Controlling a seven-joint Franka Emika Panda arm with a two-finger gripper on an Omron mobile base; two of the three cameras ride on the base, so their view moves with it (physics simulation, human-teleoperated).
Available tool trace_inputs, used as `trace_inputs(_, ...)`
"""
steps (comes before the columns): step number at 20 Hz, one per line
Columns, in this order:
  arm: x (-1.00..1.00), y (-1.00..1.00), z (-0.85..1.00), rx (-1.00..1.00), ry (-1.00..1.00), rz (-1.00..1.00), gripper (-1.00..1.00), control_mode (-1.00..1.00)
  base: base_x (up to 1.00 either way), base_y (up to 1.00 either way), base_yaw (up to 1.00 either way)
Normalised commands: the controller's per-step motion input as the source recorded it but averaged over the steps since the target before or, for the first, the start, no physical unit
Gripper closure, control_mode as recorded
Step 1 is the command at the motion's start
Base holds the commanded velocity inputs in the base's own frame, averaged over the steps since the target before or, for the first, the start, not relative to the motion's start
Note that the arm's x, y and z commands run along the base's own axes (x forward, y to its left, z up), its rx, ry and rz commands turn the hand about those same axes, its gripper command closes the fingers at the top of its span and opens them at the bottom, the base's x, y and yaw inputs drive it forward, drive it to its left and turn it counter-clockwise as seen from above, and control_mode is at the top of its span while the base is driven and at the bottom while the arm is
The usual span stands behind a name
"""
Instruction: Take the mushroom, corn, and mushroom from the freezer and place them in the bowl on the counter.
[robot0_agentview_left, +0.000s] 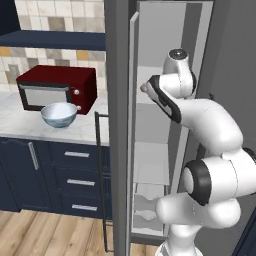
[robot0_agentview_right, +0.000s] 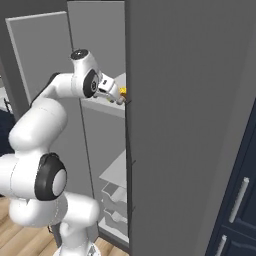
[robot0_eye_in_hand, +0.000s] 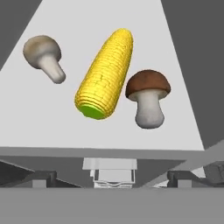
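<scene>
Freezer is seen standing open just right of the surface, where the bowl sits. On its shelf, corn is flanked by a pale mushroom and brown mushroom. End effector is spread, nothing gripped.

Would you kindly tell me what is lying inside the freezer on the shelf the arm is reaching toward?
On the pale grey freezer shelf lie a yellow corn cob, a pale grey mushroom and a brown-capped mushroom, each apart. The lower shelves are mostly in view beside the arm.
</scene>
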Motion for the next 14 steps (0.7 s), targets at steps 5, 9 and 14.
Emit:
trace_inputs(5, 0.49, 0.00, 0.00, 0.00, 0.00, 0.00, -1.00, -1.00, 0.00, 0.00, 0.00)
trace_inputs(9, 0.52, 0.00, 0.00, 0.00, 0.00, 0.00, -1.00, -1.00, 0.00, 0.00, 0.00)
trace_inputs(14, 0.50, 0.00, 0.00, 0.00, 0.00, 0.00, -1.00, -1.00, 0.00, 0.00, 0.00)
